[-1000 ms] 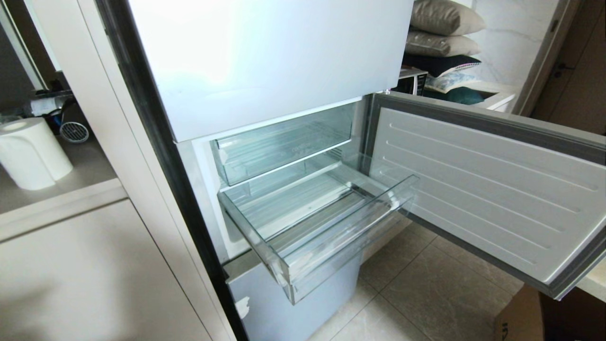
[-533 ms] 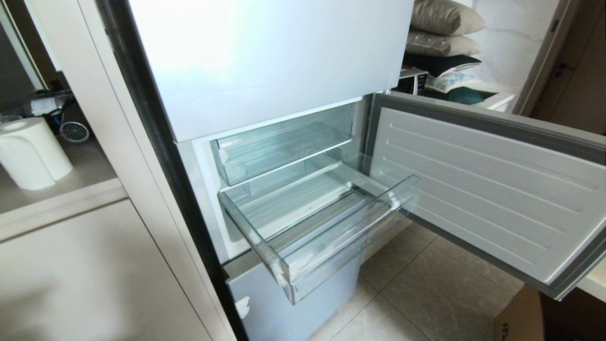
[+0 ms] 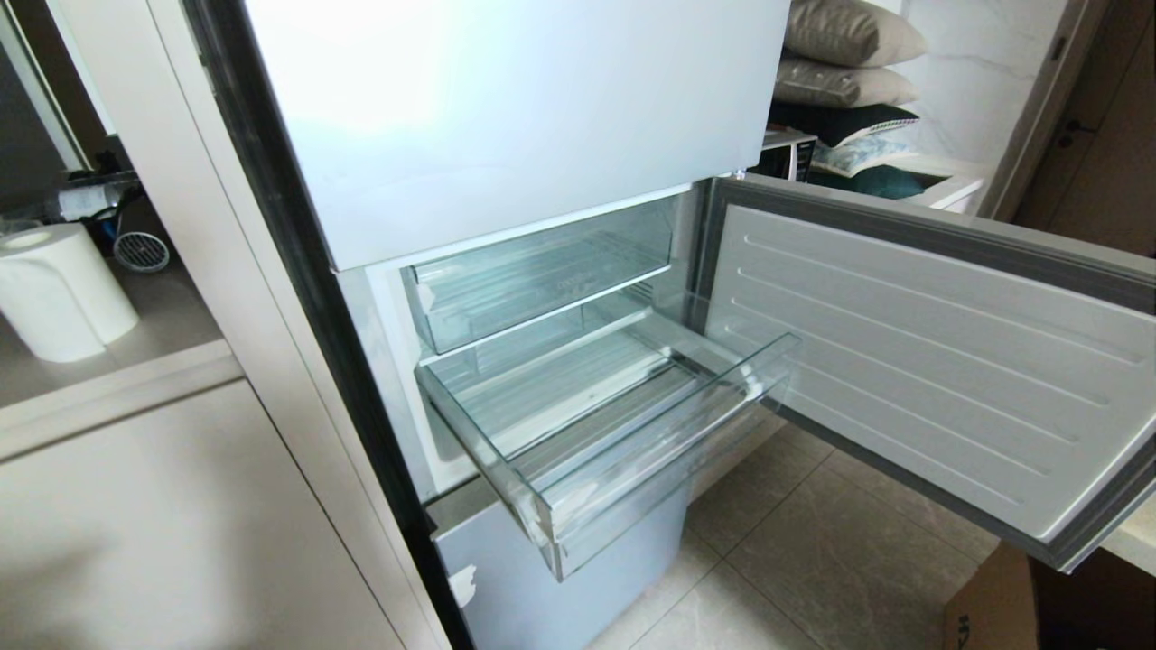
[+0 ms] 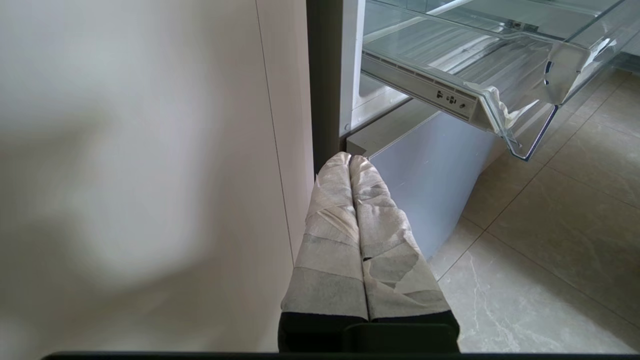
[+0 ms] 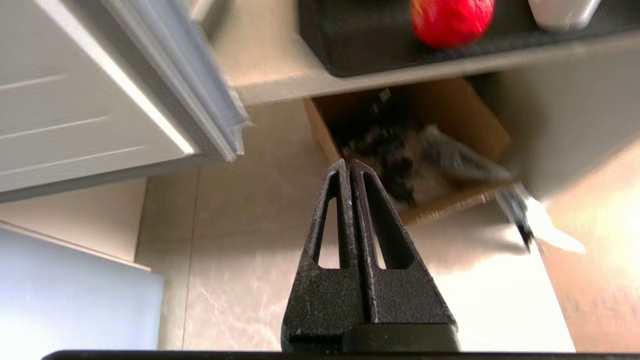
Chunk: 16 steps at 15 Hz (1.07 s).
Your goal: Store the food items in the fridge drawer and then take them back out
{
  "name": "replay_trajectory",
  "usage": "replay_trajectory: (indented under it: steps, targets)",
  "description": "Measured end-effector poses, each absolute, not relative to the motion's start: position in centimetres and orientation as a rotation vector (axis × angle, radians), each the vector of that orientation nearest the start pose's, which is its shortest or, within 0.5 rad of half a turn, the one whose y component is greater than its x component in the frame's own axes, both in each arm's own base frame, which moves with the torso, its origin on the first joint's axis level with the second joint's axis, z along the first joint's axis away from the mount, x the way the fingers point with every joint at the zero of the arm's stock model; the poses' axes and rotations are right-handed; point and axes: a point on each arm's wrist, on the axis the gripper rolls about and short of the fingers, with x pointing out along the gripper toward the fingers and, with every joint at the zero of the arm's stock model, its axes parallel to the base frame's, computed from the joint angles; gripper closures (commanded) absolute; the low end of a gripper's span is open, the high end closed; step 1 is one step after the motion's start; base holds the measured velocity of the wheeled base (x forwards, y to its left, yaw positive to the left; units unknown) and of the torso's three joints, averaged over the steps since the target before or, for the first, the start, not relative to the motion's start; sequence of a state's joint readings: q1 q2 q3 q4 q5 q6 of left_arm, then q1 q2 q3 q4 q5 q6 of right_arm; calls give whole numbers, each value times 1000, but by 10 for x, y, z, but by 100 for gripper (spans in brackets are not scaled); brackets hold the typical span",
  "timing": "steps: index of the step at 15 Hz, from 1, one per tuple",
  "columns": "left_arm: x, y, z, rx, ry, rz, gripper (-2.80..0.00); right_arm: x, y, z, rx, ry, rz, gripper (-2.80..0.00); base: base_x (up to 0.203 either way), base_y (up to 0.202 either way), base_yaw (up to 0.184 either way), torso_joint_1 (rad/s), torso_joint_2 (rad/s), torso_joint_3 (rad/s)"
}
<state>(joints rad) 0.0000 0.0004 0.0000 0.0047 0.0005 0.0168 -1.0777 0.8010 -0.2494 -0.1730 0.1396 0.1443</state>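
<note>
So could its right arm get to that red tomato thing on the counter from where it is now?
Probably yes. The right gripper, shut and empty, points toward the red fruit on a dark mat. Only open air above a cardboard box lies between, though the fingers must open first.

My fridge drawer [image 3: 578, 424] juts out below the upper drawer [image 3: 542, 280], door [image 3: 921, 361] swung right of it.

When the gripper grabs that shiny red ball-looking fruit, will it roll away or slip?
Probably a bit of both. The red fruit looks round, so a nudge could send it rolling along the dark tray. Its glossy skin may slip between narrow fingers. It seems small, so likely light.
</note>
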Motion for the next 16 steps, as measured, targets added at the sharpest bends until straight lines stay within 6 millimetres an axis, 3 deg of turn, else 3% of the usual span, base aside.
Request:
replay_trajectory:
  steps: [10,16]
  targets:
    - [-23,0,75,17,5,1,0,59,-151,141,404,259,-1078,-280,0,0,0,0,0,0]
    - [-23,0,75,17,5,1,0,74,-214,126,363,384,-1075,-280,0,0,0,0,0,0]
